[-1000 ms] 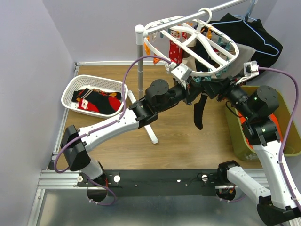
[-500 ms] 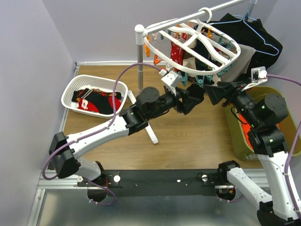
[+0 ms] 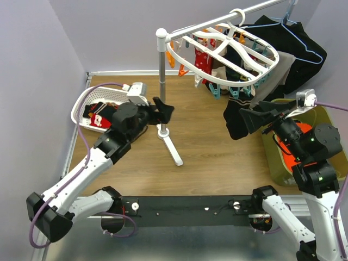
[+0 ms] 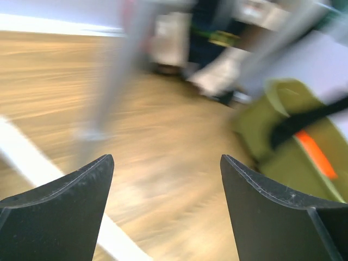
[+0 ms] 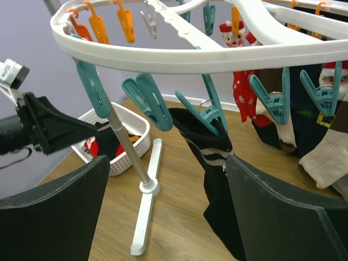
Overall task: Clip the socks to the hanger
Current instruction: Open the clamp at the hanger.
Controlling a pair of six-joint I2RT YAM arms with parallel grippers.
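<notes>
The white oval hanger (image 3: 224, 48) hangs from the rail, its rim (image 5: 179, 54) carrying teal and orange clips. A black sock with white stripes (image 5: 217, 163) dangles from a teal clip (image 5: 209, 117); it shows in the top view as the black sock (image 3: 235, 118). A red patterned sock (image 3: 204, 58) and others hang further back. More socks (image 3: 111, 117) lie in the white basket. My left gripper (image 3: 163, 110) is open and empty beside the stand pole; its wrist view is blurred, with the gripper (image 4: 166, 159) over bare wood. My right gripper (image 5: 167, 159) is open, just short of the black sock.
The white lattice basket (image 3: 87, 102) sits at the left. The stand pole (image 3: 161, 81) and its foot (image 3: 173, 148) rise mid-table. An olive bin (image 3: 283, 163) with orange cloth (image 3: 296, 153) is at the right. A black garment (image 3: 288, 41) hangs on a blue wire hanger behind.
Both grippers opened and drew away from the hanger. The left arm swung left toward the basket, the right pulled back right. The black sock now hangs from the teal clip alone.
</notes>
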